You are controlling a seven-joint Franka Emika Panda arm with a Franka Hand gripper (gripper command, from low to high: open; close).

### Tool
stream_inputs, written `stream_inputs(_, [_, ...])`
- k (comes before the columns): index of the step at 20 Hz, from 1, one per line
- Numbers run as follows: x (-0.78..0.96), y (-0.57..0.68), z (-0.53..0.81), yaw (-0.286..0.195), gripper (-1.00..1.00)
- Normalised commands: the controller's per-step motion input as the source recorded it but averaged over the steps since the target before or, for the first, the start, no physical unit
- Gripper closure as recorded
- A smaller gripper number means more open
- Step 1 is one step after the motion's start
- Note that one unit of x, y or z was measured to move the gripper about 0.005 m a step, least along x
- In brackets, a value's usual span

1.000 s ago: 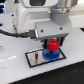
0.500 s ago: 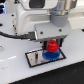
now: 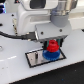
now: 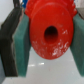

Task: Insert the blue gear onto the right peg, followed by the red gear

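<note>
On the white tabletop (image 3: 15, 70) lies a grey, black-rimmed plate (image 3: 34, 58), carrying the blue gear (image 3: 50, 54) toward its 3 o'clock end. The red gear (image 3: 52, 47), glossy and chunky with a dark centre hole, is held just above the blue one. The tool (image 3: 52, 44) reaches straight down, its pads (image 4: 22, 47) closed against the red gear's sides.
</note>
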Motion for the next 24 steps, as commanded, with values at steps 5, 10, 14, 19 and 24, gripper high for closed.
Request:
stream_inputs(5, [0.03,0.01,-0.10,0.000,1.00])
stream_inputs(10, [0.08,0.02,0.38,0.000,1.00])
stream_inputs(14, [0.00,0.00,-0.03,0.000,1.00])
stream_inputs(19, [0.12,-0.06,-0.05,0.000,1.00])
stream_inputs(24, [0.20,-0.13,-0.20,0.000,1.00])
